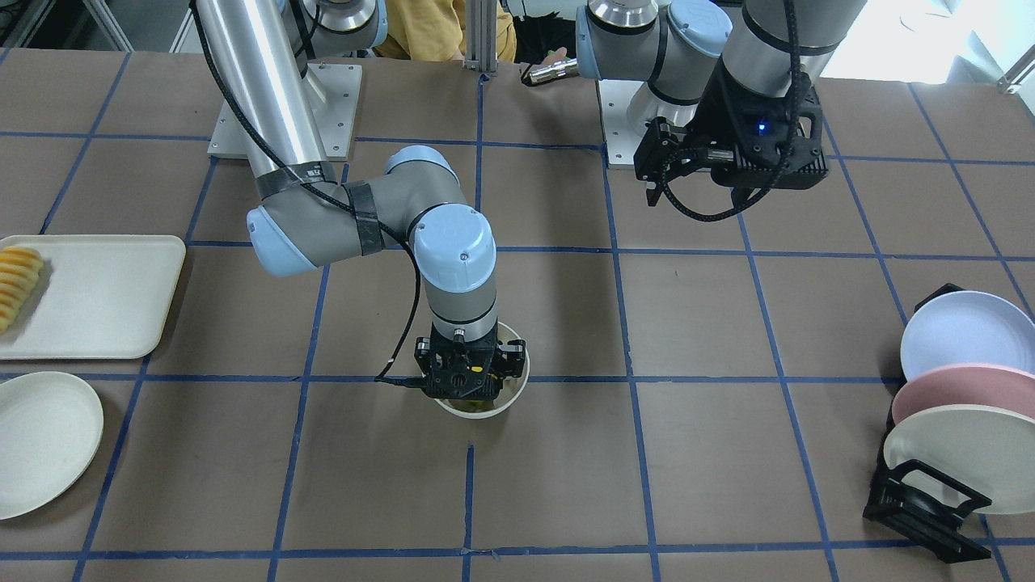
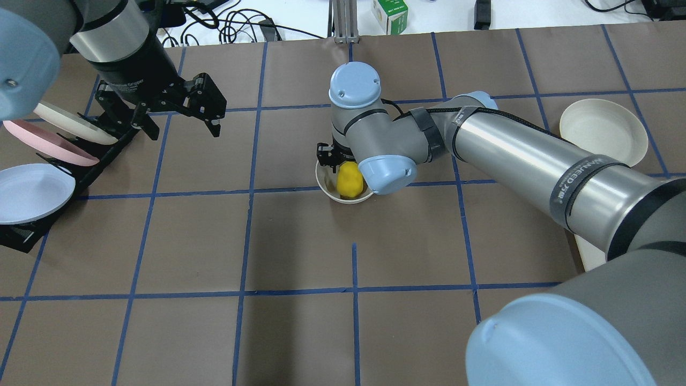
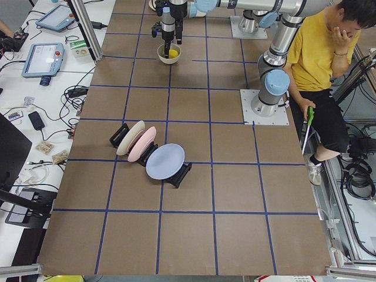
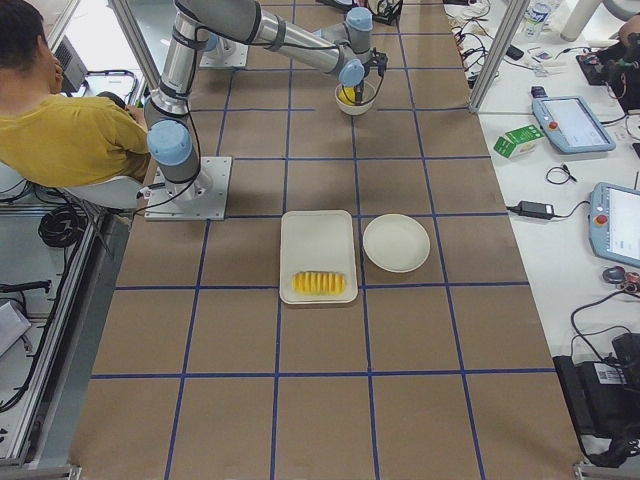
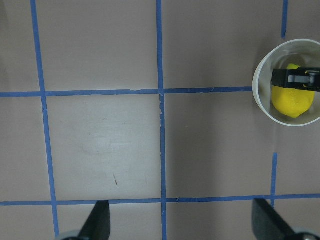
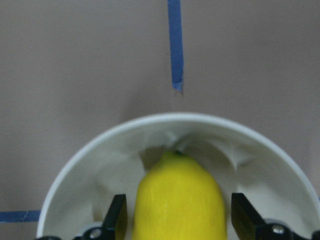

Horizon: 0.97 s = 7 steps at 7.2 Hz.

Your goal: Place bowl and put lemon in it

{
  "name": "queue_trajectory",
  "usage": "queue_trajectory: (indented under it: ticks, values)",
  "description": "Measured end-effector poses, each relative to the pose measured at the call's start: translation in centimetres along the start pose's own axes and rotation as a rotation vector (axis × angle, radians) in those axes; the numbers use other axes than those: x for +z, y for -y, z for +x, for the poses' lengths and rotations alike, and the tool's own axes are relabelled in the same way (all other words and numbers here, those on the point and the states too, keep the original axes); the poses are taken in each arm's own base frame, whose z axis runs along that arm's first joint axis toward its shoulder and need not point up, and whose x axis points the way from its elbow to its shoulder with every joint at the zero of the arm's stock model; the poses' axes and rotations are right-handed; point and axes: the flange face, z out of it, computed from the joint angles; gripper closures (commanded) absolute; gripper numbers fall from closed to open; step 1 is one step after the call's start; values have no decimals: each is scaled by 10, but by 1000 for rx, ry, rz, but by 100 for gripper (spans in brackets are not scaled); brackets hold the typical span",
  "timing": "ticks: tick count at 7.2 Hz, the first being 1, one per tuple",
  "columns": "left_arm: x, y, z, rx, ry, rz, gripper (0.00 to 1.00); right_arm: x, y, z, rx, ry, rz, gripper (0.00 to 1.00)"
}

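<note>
The cream-white bowl [image 2: 327,190] stands upright near the table's middle, on a blue tape line. It also shows in the front view [image 1: 485,412] and the left wrist view [image 5: 257,90]. The yellow lemon [image 2: 349,179] lies inside it. My right gripper [image 6: 180,220] reaches straight down into the bowl. Its fingers [image 6: 117,217] stand on either side of the lemon [image 6: 177,195] with a thin gap on each side, so it is open. My left gripper [image 2: 182,126] hovers open and empty above the table, well away from the bowl, well short of the plate rack.
A black rack [image 1: 922,509] holds three plates, blue, pink and cream, at my left end. A white tray [image 1: 97,299] with sliced orange-yellow food and a flat cream plate [image 1: 40,440] lie at my right end. A person in yellow [image 3: 314,47] sits behind the arm bases.
</note>
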Motion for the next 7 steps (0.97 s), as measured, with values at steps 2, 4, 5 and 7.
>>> queue_trajectory:
  ticks: [2,4,5,7]
  values:
    - [3,1,-1,7,16,-9,0,-10,0,4,10,-9,-7,0]
    - [0,1,-1,5,16,-3,0,-59,1,27,31,-32,-31,0]
    - [-2,3,-2,0,17,1,0,-95,6,52,60,-40,-34,0]
    - [0,11,-2,-6,17,-10,0,-178,8,128,134,-49,-25,0]
